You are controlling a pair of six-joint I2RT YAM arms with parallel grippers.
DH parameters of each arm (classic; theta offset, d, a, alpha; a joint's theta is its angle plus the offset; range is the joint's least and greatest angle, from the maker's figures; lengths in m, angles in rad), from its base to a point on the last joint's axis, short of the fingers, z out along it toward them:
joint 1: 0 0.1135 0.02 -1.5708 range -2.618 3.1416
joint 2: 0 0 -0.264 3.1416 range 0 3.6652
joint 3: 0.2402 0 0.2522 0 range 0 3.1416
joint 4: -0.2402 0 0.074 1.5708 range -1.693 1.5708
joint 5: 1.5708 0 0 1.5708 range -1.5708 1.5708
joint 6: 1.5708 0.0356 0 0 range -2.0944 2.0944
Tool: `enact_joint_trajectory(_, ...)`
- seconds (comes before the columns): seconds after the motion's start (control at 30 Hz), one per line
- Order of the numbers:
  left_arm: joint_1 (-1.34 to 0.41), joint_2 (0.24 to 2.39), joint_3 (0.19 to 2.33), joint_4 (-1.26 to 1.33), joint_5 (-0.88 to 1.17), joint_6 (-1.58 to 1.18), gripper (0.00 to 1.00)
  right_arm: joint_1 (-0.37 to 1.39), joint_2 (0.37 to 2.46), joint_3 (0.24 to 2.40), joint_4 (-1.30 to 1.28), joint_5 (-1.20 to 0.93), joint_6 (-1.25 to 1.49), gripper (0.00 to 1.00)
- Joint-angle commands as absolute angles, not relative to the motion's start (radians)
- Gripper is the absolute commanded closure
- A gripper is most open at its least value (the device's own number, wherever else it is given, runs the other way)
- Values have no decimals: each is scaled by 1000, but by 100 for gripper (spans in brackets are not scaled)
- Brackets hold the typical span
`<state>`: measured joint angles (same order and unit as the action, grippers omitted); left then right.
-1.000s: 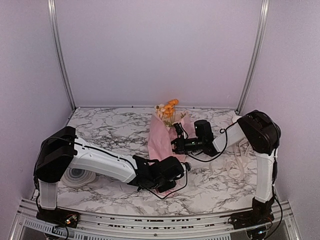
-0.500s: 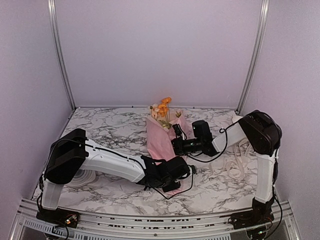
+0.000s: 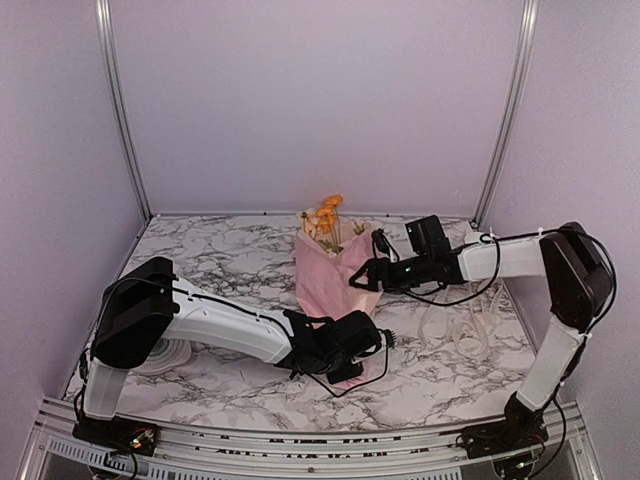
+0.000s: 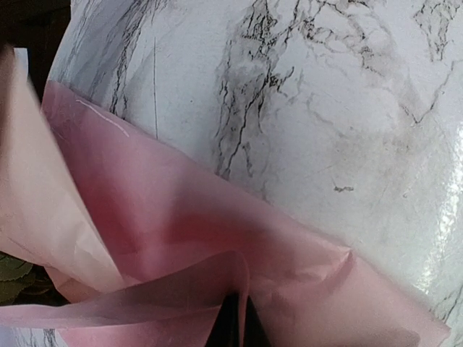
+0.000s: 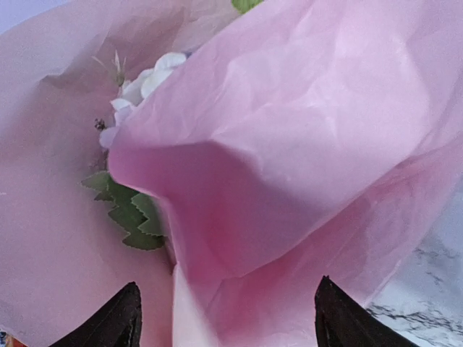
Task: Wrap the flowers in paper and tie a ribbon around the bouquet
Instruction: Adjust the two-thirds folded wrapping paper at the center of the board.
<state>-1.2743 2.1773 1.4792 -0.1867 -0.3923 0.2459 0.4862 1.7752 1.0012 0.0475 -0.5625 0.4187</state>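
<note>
Top view: the bouquet was seen lying on the marble table, about the middle, its wide end turned to the far side. The paper was found wrapped as a pink cone round the stems. The flowers were noted at the far, open end, with orange and pale blossoms standing clear of the paper's rim.

Left wrist view: the left gripper was recorded with its jaws together, pinched on a folded edge of the paper at the near, narrow end of the cone. Loose pink folds were seen spreading away from the pinch over the marble. A bit of green leaf was glimpsed at the left edge under the paper.

Right wrist view: the right gripper was noted with its jaws well apart. The two dark fingertips were seen on either side of a bulging fold of paper, and no grip on it could be made out. A whitish blossom and a toothed green leaf were observed inside the wrap, just past that fold. From above, this gripper was placed just beside the right flank of the bouquet.

The ribbon was seen lying loose in loops on the table, right of the bouquet and apart from it. A grey ringed disc was noted at the near left, partly hidden by the left arm.
</note>
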Motion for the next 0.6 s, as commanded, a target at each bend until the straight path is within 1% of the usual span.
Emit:
enact_joint_trajectory(0.0,-1278,2272,1451,-315,-257,236,100,484,1655,1111,-196,-369,260,20)
enact_joint_trajectory(0.1,-1278,2270,1450,-317,-256,235,100,513,1585,1162,-246,-347,151,20)
enact_joint_trajectory(0.27,-1277,2272,1451,-320,-256,233,100,656,1567,1285,-258,-282,28,18)
enact_joint_trajectory(0.3,-1278,2272,1451,-321,-257,232,100,683,1575,1305,-251,-246,21,4)
enact_joint_trajectory(0.33,-1278,2272,1449,-323,-260,231,100,711,1588,1323,-241,-201,11,1)
enact_joint_trajectory(0.4,-1276,2272,1449,-324,-261,231,100,754,1629,1363,-232,-148,-16,0)
enact_joint_trajectory(0.57,-1276,2272,1448,-329,-267,231,100,819,1768,1491,-305,-21,-87,0)
